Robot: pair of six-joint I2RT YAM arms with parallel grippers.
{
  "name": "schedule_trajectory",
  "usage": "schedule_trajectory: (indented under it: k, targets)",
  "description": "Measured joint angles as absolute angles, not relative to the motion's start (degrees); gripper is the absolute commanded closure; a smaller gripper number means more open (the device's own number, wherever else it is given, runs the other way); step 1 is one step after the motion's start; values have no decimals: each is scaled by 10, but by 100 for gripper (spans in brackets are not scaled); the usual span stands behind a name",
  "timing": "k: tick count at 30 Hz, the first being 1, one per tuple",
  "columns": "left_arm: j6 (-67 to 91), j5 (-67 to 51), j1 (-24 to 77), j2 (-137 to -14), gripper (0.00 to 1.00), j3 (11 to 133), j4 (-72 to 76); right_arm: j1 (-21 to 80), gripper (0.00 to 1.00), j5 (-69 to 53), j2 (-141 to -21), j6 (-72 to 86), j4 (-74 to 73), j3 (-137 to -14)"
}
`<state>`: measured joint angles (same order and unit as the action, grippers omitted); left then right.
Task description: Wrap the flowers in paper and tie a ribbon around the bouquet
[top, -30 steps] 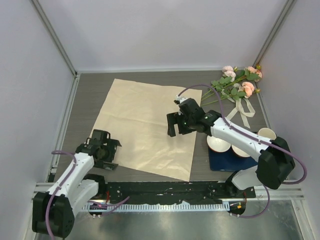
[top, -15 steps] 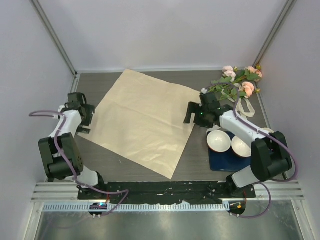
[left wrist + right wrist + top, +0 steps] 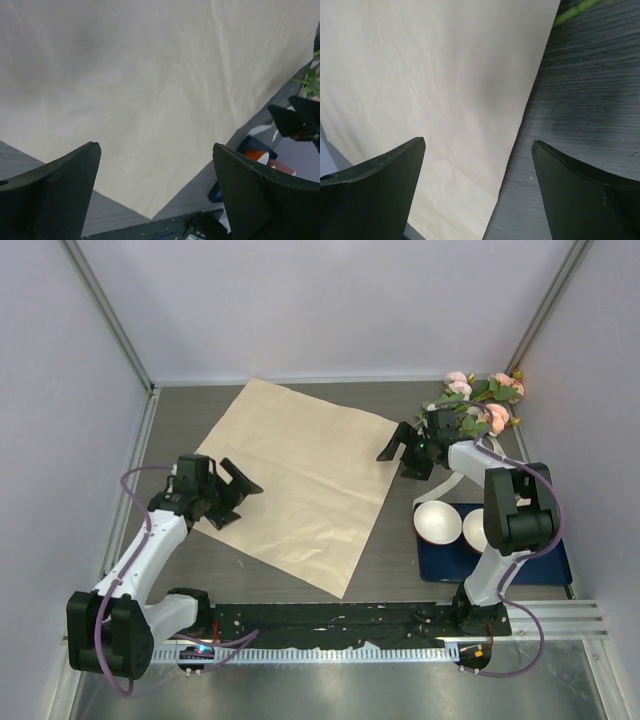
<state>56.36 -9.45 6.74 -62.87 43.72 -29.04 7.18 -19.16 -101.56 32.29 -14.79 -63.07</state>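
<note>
Paper lies flat at table centre, tan face up. Left gripper, jaws wide and empty, hovers over its left corner. Right gripper, likewise wide and empty, is at its right corner, beside the flowers.

The paper is matt, pale tan and faintly creased. The worktop shows dark grey wood grain, slightly rough. The left gripper and right gripper look like smooth matt black plastic.
</note>
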Motion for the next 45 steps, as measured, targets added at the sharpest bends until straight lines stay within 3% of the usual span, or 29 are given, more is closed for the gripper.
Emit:
schedule_trajectory:
  k: [8,11,12,15,18,24,30,35,45]
  targets:
    - [586,-187,91,-592,0,345,-291,82,21,-229,-1013,339,-78,-565]
    - [598,-188,91,-580,0,333,-295,95,46,-235,-1011,345,-39,-543]
    - [605,-186,91,-572,0,328,-298,101,60,-239,-1011,350,-28,-534]
    - [633,-174,91,-549,0,310,-317,123,83,-243,-1007,366,-13,-506]
    - [656,-153,91,-546,0,306,-359,147,100,-239,-990,387,-11,-475]
    - [672,-100,92,-547,0,317,-437,193,100,-229,-904,484,30,-408]
    - [687,-84,92,-558,0,308,-437,270,100,-107,-780,614,126,-295]
    - [670,-71,92,-577,0,312,-432,306,100,-54,-811,661,177,-267]
    - [627,-44,92,-565,0,398,-437,314,100,-60,-900,647,220,-326]
